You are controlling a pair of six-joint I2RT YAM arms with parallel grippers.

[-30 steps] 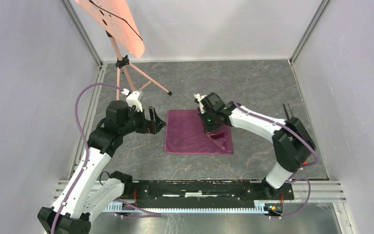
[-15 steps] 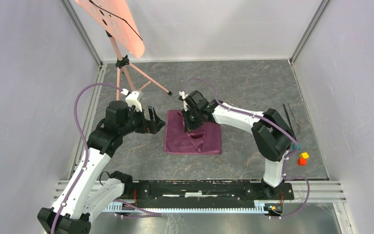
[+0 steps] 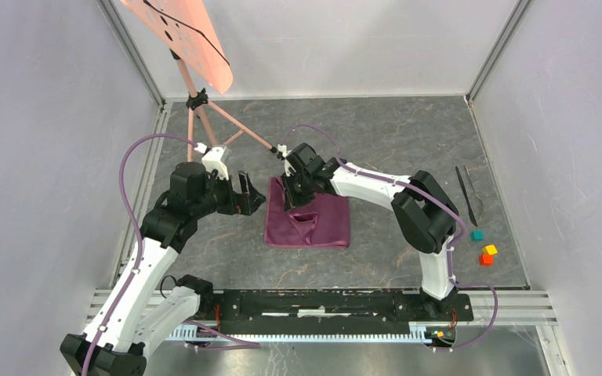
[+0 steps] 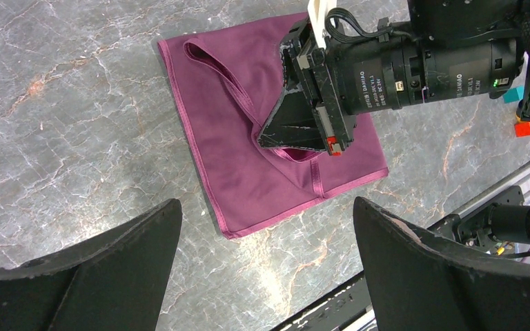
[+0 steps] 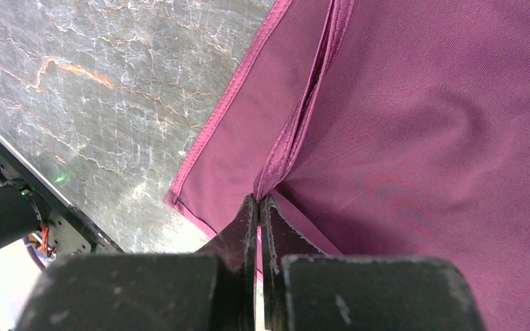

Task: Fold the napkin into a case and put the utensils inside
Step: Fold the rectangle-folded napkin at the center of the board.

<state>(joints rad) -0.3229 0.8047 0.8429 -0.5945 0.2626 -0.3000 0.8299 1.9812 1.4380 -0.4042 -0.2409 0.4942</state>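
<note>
One half of the napkin [image 3: 325, 225] now lies doubled over the other. Compared with one second before, the right gripper [image 3: 288, 200] is no longer above the right side of the cloth but above its left side, and the cloth looks clearly narrower. I judge this as the first fold of the case almost complete, with the carried hem not yet laid down. The right claw is pressed together on this hem. In the right wrist view, the seam rises into the fingertips, and the flat lower layer with its own left hem shows just beyond them. The napkin rests around the middle of the table [image 3: 407, 133], a little toward the left edge. The left gripper [image 3: 252, 194] hovers beside the cloth's left border, spread wide and empty. The utensils [image 3: 468, 196] lie near the right edge, well apart from the cloth, with small cubes [image 3: 484, 247] toward the near right corner.
</note>
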